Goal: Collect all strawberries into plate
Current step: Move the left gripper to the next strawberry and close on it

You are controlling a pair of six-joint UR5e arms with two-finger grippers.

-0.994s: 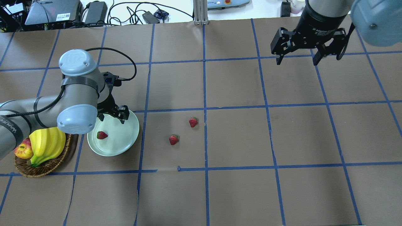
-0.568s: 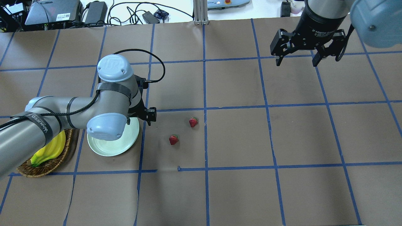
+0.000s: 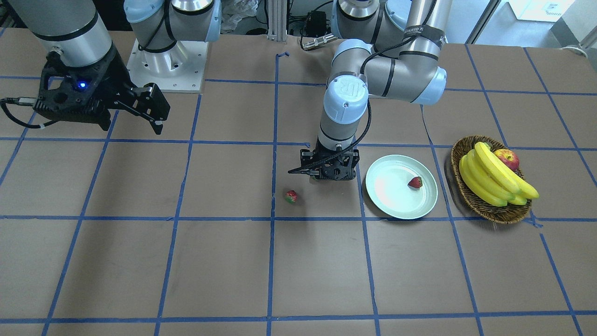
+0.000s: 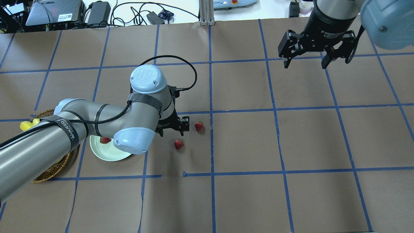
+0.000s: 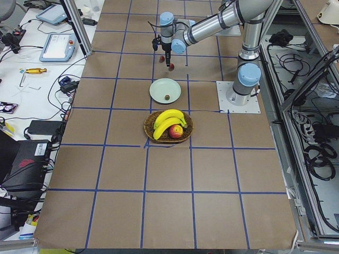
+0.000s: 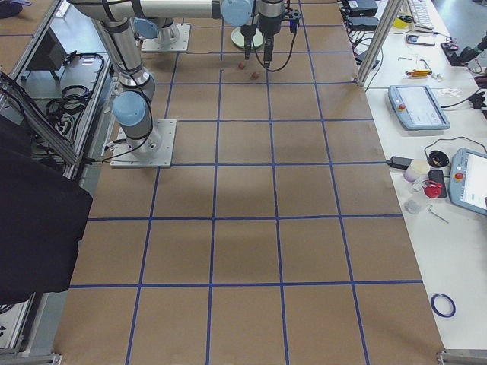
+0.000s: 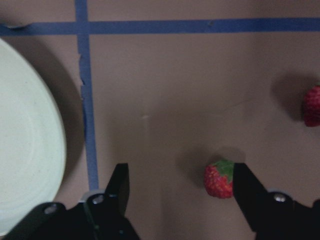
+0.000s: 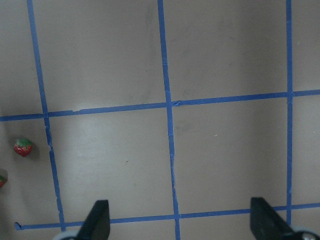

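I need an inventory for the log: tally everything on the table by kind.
strawberries: 3
plate: 1
basket: 1
banana bunch: 1
apple: 1
Total: 7

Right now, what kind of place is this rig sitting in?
Most likely a robotics lab test cell: left arm and right arm mounted on a table marked with a blue tape grid, with teach pendants on the side bench.
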